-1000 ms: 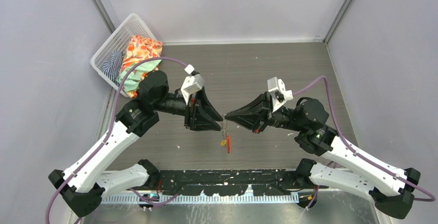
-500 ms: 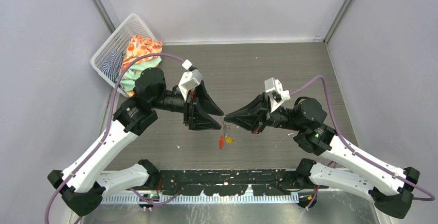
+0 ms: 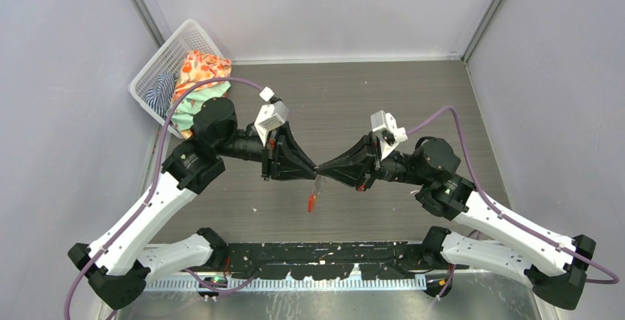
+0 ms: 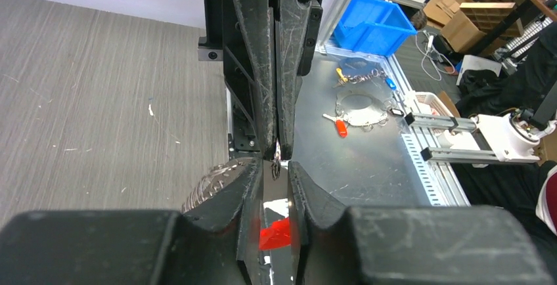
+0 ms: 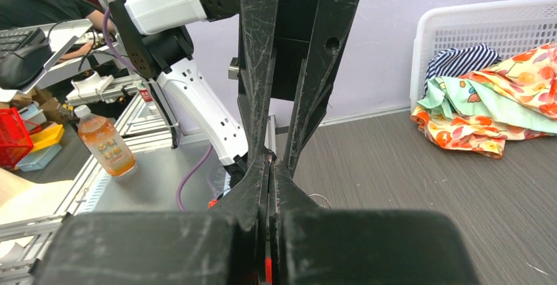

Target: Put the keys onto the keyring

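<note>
The left pincer (image 3: 312,169) reaches in from the left and the right pincer (image 3: 323,173) from the right, their tips just beside each other above the middle of the desk (image 3: 413,106). The keyring (image 3: 313,197) hangs directly below that meeting point, on the side nearer the arm bases. A basket (image 3: 158,63) sits at the far left corner of the desk, behind the left arm, with a heap of clothes (image 3: 200,75) lying in it and reaching over its near edge.
</note>
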Available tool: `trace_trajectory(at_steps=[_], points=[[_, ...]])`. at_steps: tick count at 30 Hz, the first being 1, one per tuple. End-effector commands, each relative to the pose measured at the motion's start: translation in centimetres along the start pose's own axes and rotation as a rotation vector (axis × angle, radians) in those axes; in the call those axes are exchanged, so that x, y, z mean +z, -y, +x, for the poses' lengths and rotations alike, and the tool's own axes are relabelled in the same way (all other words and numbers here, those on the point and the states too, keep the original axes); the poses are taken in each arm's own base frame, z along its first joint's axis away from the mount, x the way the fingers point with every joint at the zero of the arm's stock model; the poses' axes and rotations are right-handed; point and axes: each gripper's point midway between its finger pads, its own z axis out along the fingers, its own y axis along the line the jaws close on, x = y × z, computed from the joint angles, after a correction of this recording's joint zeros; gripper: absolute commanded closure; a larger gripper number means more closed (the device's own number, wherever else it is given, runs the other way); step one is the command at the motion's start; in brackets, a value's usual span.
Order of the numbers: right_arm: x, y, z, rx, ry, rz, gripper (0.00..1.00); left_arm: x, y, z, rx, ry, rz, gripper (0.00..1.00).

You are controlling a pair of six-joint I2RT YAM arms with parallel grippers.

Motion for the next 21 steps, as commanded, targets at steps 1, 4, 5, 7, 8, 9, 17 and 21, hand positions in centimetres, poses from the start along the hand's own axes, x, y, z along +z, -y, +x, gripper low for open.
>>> trace_trajectory(at_steps=[1, 4, 5, 7, 8, 9, 17, 21], points=[[0.0, -1.1, -4.0, -0.059, 0.113, -0.024, 0.99, -0.5, 1.0, 0.0, 0.052, 0.006, 0.026, 0.75], [-0.2, -1.2, -4.1, -0.062, 0.117, -0.024, 0.99, -0.6, 1.1, 0.1, 0.053, 0.005, 0.027, 0.73], [-0.2, -1.1, -4.0, -0.06, 0.114, -0.024, 0.99, -0.6, 1.1, 0.0, 0.055, 0.006, 0.027, 0.73], [-0.1, -1.1, -3.9, -0.055, 0.11, -0.025, 0.99, -0.6, 1.1, -0.1, 0.059, 0.008, 0.027, 0.73], [-0.1, -1.1, -3.9, -0.053, 0.109, -0.025, 0.99, -0.5, 1.1, -0.2, 0.061, 0.011, 0.027, 0.73], [-0.1, -1.2, -3.8, -0.051, 0.109, -0.027, 0.99, -0.5, 1.1, -0.3, 0.064, 0.013, 0.025, 0.74], [0.2, -1.2, -3.6, -0.037, 0.104, -0.037, 0.99, -0.6, 0.3, -0.4, 0.071, 0.023, -0.018, 0.94], [0.2, -1.3, -3.5, -0.027, 0.098, -0.046, 0.99, -0.7, -0.8, -0.7, 0.083, 0.034, -0.087, 0.99]])
